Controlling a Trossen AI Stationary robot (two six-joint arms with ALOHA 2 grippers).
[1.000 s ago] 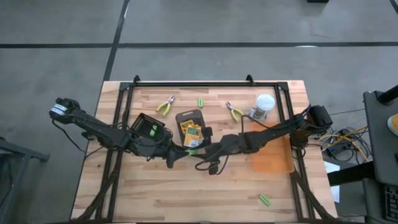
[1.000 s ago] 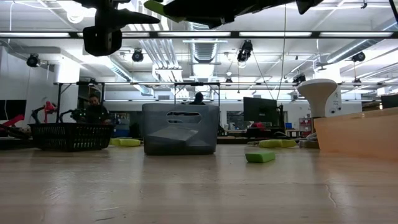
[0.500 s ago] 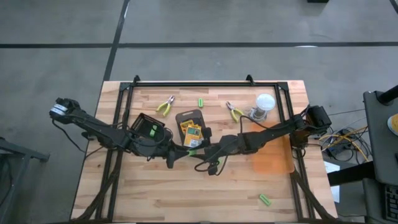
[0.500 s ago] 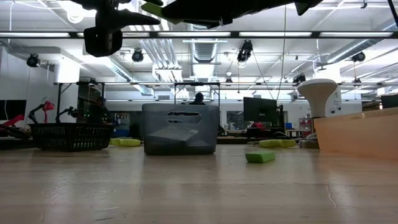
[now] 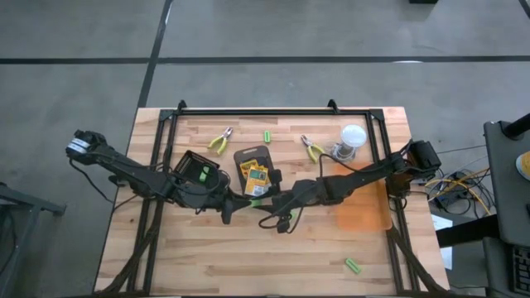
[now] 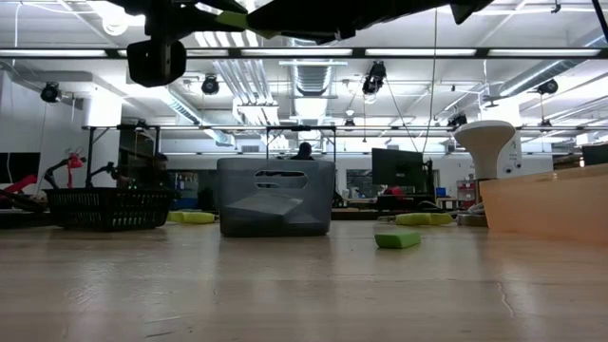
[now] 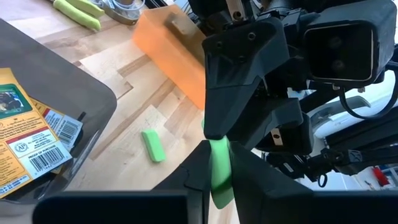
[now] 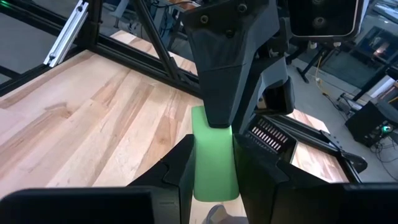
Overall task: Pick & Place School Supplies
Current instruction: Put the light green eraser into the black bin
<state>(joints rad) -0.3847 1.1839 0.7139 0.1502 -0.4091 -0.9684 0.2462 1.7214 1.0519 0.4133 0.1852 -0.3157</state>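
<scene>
- Narrowed onto the green stick (image 7: 219, 171) within the last second: left claw (image 7: 217, 182), part-open a moment ago, now clamped on the stick's near end. Arms otherwise barely shifted.
- Gripping the same stick from the opposite end: right claw (image 8: 214, 177), fingers narrow and pressed on both thin edges.
- Held nose to nose above mid-table, well off the wood, with the stick bridging the two claws; looks like a hand-over caught mid-exchange.
- Just beyond the left claw's tips: dark grey tray (image 5: 251, 152) with yellow-and-green crayon boxes (image 5: 257, 177) lying flat inside.
- Left out on the table, so seemingly well short of done: two pliers (image 5: 219, 141) (image 5: 313, 149) on the far side of both claws, one loose stick (image 5: 267, 136) between them, another stick (image 5: 354, 266) well apart in front of the right claw.
- Beside the right arm, not part of the job: clear jar (image 5: 352, 136) with white lid, and an orange bin (image 5: 362, 211).
- Stick: short, smooth, matt bright green, squared edges, probably rigid. Boxes: thin printed card with barcodes. Tray: matt, rounded corners, tall walls. Tabletop: pale planked wood.
</scene>
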